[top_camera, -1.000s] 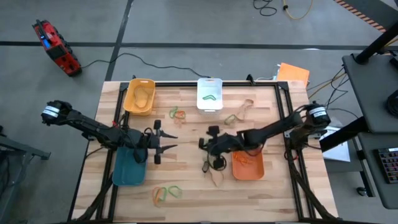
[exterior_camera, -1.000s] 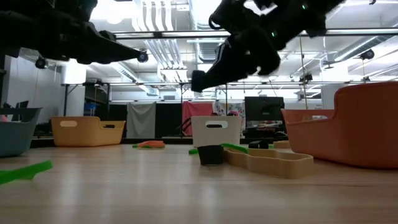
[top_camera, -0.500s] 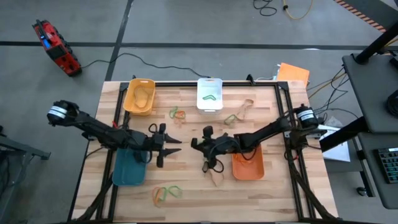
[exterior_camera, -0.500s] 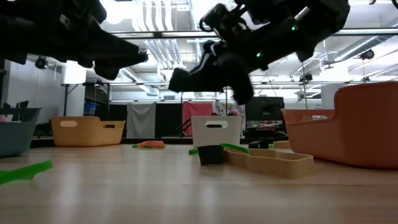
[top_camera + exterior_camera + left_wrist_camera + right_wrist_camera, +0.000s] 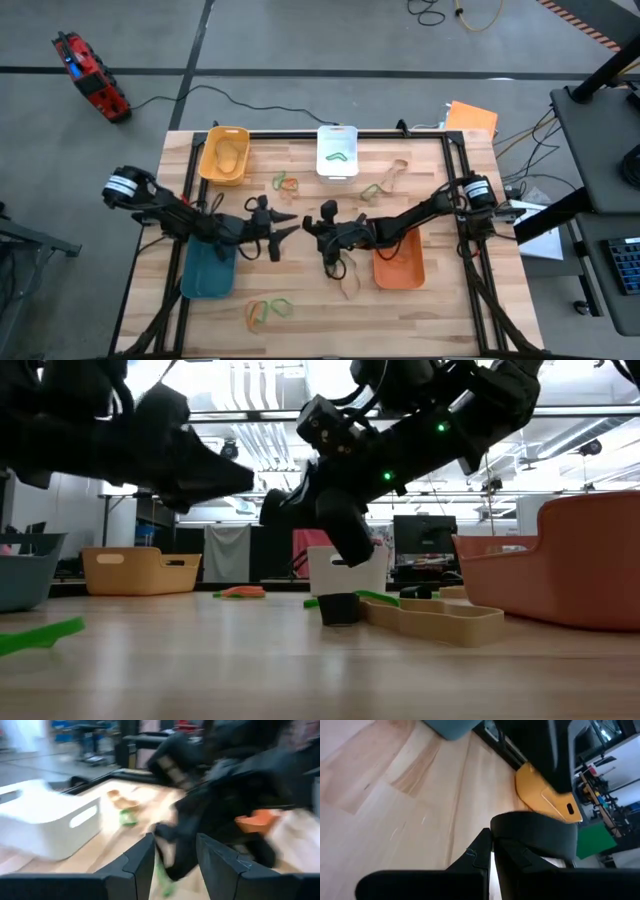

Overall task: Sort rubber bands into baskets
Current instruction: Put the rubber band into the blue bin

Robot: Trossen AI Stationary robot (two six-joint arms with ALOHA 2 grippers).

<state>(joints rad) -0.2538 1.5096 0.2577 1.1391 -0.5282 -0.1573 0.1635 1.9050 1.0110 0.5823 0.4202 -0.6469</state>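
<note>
Two tools meet mid-surface: the right tool (image 5: pixel 322 225), clenched on a black rubber band (image 5: pixel 334 263) hanging below it, should release only once the spread left tool (image 5: pixel 284 232) grips it.

Left gripper (image 5: pixel 283 229) and right gripper (image 5: pixel 312 226) nearly meet mid-table, blocking passage between. Bare table (image 5: pixel 440 310) near front edge.

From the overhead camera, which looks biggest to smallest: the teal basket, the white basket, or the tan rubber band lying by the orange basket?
1. Teal basket, though the left arm covers part of it.
2. White basket, clearly smaller than the teal one.
3. Tan rubber band, clearly smallest.
</note>
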